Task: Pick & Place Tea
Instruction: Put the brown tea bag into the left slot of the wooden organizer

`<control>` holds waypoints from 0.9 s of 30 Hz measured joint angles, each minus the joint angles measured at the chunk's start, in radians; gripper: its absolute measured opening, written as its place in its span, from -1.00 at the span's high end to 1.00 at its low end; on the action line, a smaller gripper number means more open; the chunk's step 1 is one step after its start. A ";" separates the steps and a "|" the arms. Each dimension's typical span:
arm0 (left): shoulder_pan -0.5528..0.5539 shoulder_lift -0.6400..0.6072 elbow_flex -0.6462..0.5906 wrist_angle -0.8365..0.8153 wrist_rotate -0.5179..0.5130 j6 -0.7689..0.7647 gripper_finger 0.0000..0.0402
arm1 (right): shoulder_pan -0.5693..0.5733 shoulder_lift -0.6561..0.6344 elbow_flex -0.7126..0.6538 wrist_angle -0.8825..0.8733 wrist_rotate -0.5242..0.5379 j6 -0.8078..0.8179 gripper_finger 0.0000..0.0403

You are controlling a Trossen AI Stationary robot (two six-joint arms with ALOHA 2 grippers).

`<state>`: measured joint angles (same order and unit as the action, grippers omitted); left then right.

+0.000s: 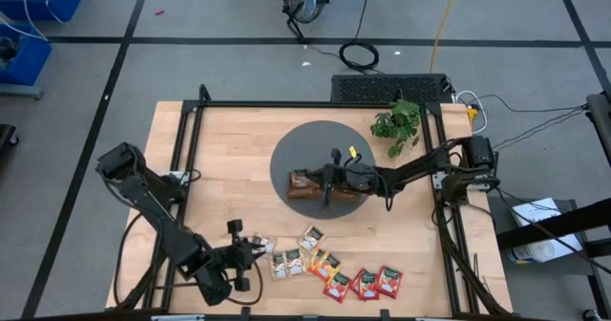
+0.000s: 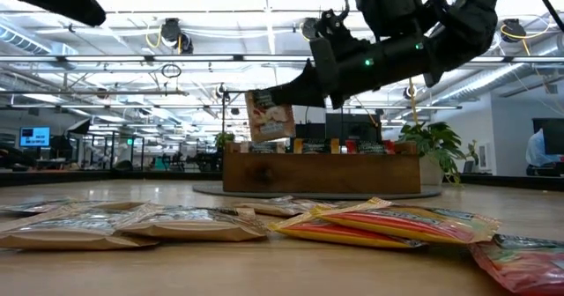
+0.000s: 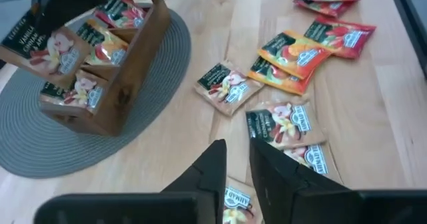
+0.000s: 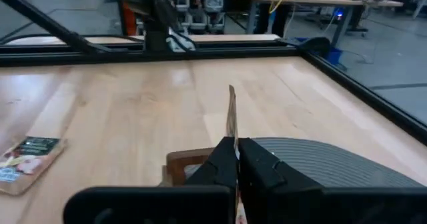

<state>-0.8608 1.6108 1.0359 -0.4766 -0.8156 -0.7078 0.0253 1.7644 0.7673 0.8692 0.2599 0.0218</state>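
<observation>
Green plant (image 1: 397, 125) stands beside wooden tray (image 1: 307, 189).

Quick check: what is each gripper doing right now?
Left gripper: well above the loose sachets at the table's near edge, fingers slightly apart, holding nothing.
Right gripper: shut on a cream sachet, held above the wooden tray.

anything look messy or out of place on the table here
Mostly tidy. The loose tea sachets lie scattered near the table's front edge, some overlapping rather than lined up. One cream sachet hangs in the right gripper above the wooden tray. No visible spills or damage.
</observation>
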 joint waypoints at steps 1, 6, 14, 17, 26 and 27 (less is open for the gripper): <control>-0.001 0.000 0.000 0.000 -0.003 0.000 0.66 | -0.001 0.010 0.000 0.014 0.000 0.006 1.00; -0.003 0.000 0.000 0.000 -0.030 -0.002 0.75 | -0.001 0.097 0.002 0.139 -0.003 0.015 1.00; -0.003 0.000 0.000 -0.001 -0.032 -0.001 0.87 | -0.002 0.163 0.003 0.166 0.002 0.018 1.00; -0.003 0.000 0.000 -0.001 -0.032 0.002 0.92 | -0.002 0.166 0.003 0.165 0.002 0.018 1.00; -0.003 0.000 0.000 0.000 -0.037 0.005 0.95 | -0.002 0.165 0.003 0.095 0.002 0.021 1.00; -0.003 0.000 0.000 0.000 -0.043 0.005 0.92 | -0.002 0.165 0.003 0.082 0.002 0.029 0.99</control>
<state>-0.8635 1.6108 1.0359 -0.4770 -0.8585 -0.7029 0.0235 1.9297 0.7708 0.9512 0.2619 0.0509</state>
